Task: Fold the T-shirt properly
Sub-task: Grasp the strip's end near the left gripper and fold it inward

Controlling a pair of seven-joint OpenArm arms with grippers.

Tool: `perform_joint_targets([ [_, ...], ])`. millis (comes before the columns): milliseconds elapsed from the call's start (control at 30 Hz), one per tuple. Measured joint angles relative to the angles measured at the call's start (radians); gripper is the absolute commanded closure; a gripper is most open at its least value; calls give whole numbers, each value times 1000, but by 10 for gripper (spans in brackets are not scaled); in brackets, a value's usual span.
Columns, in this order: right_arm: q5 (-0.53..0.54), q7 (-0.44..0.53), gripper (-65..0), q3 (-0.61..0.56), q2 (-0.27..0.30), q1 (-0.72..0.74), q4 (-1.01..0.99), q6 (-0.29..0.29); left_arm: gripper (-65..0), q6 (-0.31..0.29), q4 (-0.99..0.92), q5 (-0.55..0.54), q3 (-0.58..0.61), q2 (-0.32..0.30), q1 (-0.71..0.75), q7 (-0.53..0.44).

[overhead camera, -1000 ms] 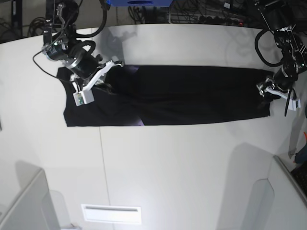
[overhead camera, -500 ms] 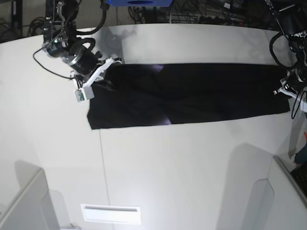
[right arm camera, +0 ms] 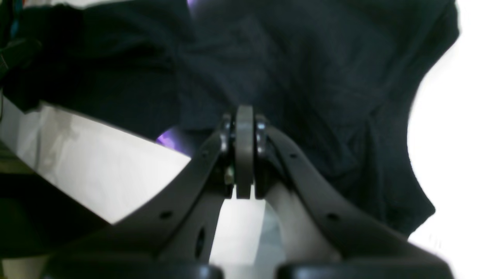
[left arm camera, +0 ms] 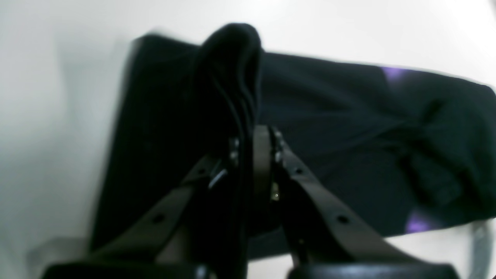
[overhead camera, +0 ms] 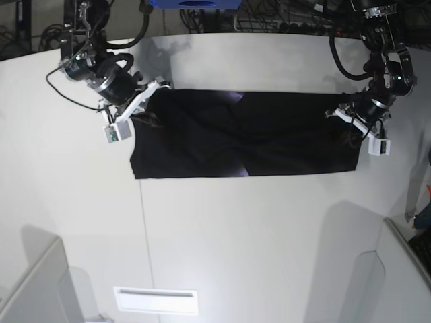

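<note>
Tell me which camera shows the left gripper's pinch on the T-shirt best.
The left wrist view: the left gripper is shut on a raised fold of the T-shirt. The base view shows it small at the cloth's end; the right wrist view shows only the right gripper.

The room is bright. The white worktop [overhead camera: 236, 235] shines and looks washed out in both wrist views. Soft grey shadows lie beside the arms at the top. Both wrist views are blurry, and the black T-shirt [overhead camera: 242, 134] looks too dark to show folds well.
</note>
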Motion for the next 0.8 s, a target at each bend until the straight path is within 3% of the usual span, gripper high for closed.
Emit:
perform_joint_targets([
  [167, 1, 0, 0, 0, 0, 2, 0, 0, 0, 119, -11, -1, 156, 21, -67, 13],
  [400, 1, -1, 0, 0, 0, 2, 0, 0, 0, 213, -47, 1, 275, 49, -153, 3],
  [800, 1, -1, 0, 5, 0, 3, 0, 0, 0, 223, -71, -3, 344, 73, -163, 3],
])
